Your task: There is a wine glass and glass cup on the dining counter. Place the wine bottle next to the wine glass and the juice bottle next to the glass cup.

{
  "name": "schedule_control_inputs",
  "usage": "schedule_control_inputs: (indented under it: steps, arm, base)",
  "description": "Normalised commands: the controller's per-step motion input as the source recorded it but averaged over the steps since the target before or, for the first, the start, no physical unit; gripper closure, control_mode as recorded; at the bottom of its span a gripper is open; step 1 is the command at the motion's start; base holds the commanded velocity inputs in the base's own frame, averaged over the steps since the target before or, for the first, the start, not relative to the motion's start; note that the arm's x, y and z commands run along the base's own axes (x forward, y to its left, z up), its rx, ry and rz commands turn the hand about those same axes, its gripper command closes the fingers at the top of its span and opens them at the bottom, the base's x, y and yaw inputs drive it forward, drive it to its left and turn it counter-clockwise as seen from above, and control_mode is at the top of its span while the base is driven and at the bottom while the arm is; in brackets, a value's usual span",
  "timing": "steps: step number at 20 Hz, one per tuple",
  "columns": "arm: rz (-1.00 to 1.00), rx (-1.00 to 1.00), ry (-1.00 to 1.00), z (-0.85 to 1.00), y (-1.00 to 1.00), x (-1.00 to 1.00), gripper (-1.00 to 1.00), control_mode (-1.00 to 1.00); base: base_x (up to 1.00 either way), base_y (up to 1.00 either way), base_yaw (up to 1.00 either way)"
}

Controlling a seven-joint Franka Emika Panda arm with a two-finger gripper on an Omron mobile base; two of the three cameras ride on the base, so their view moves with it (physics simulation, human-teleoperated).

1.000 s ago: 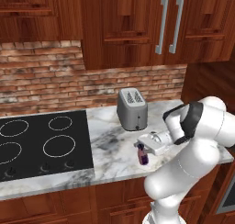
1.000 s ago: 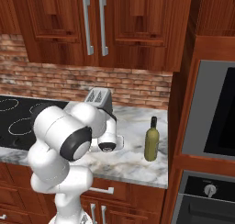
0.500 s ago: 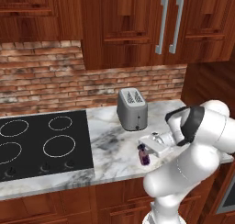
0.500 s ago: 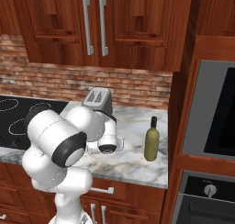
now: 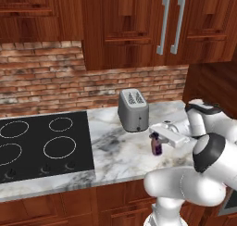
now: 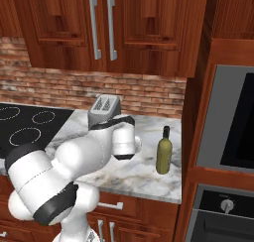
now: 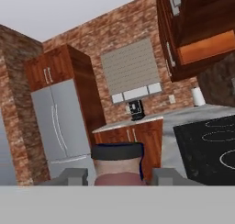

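Gripper (image 5: pixel 154 138) sits closed around the juice bottle (image 5: pixel 156 145), its jaws pinching the bottle near the cap while the base is lifted clear of the marble worktop (image 5: pixel 115 151). In the left base view the bottle is held upright just in front of and to the right of the toaster (image 5: pixel 133 110), apart from it, with the white hand reaching in level from the right. The hand view looks straight over the bottle's bluish cap (image 7: pixel 117 151), which sits between the two finger tips (image 7: pixel 69 176) (the dark red body shows just below the cap). Beyond it that view takes in a steel fridge (image 7: pixel 62 129) and a far counter.

The wine bottle (image 6: pixel 164 151) stands upright on the same worktop near its right end, close to the tall oven cabinet (image 6: pixel 225 132), well apart from the juice bottle. The black cooktop (image 5: pixel 39 144) lies to the left of the toaster, along the brick wall (image 5: pixel 55 77).
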Motion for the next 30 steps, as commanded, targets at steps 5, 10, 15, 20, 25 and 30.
schedule_control_inputs:
  steps: [5, 10, 15, 20, 25, 30]
  arm:
    - [-0.05, 0.01, -0.11, 1.0, -0.05, -0.17, 1.0, -1.0]
    - [-0.25, 0.0, -0.09, 1.0, 0.01, -0.09, 1.0, -1.0]
    - [-0.28, 0.0, -0.1, 0.93, 0.01, -0.1, 1.0, -1.0]
    - [-0.06, -0.05, 0.0, 0.08, 0.08, 0.0, 1.0, -1.0]
    - [0.0, -0.03, 0.0, 0.02, 0.03, -0.15, 1.0, -1.0]
    - [0.0, 0.0, 0.0, 0.2, -0.01, -0.35, 1.0, -1.0]
  base:
    - [0.0, 0.0, 0.0]
    - [0.0, 0.0, 0.0]
    - [0.0, 0.0, 0.0]
    - [0.0, 0.0, 0.0]
    - [0.0, 0.0, 0.0]
    - [0.0, 0.0, 0.0]
